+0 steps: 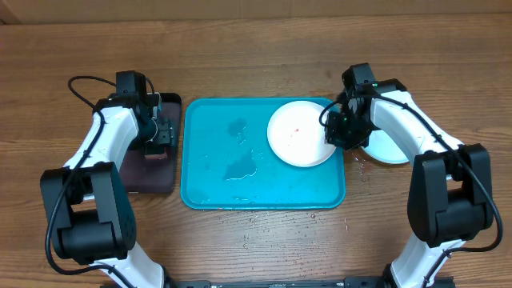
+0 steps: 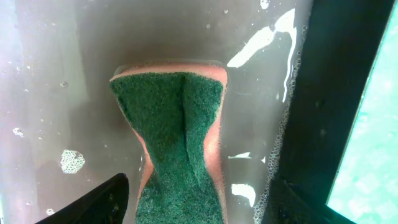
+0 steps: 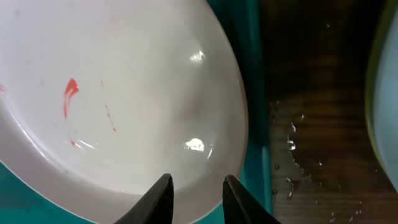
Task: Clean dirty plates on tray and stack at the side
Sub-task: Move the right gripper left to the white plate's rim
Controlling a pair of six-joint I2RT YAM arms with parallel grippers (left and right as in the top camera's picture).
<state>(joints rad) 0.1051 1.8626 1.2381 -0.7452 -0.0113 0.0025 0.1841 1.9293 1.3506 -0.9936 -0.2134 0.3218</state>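
Note:
A white plate [image 1: 300, 134] with small red smears [image 3: 69, 93] lies in the far right corner of the turquoise tray [image 1: 208, 160]. My right gripper [image 1: 346, 128] hovers over the plate's right rim [image 3: 224, 180]. Its fingers [image 3: 163, 200] stand narrowly open, with bare plate showing between them. A light cyan plate [image 1: 388, 150] rests on the table right of the tray, mostly hidden by the right arm. My left gripper [image 1: 158, 134] is over the black tray [image 1: 136, 180], open. A green-topped sponge [image 2: 180, 124] lies between its fingers without touching them.
The black tray's floor [image 2: 74, 93] is wet with soap bubbles, and its wall [image 2: 329, 93] runs along the right. Puddles [image 1: 240, 168] sit on the turquoise tray. Water drops [image 3: 292, 143] dot the wood between the tray's rim [image 3: 252, 74] and the cyan plate [image 3: 387, 93].

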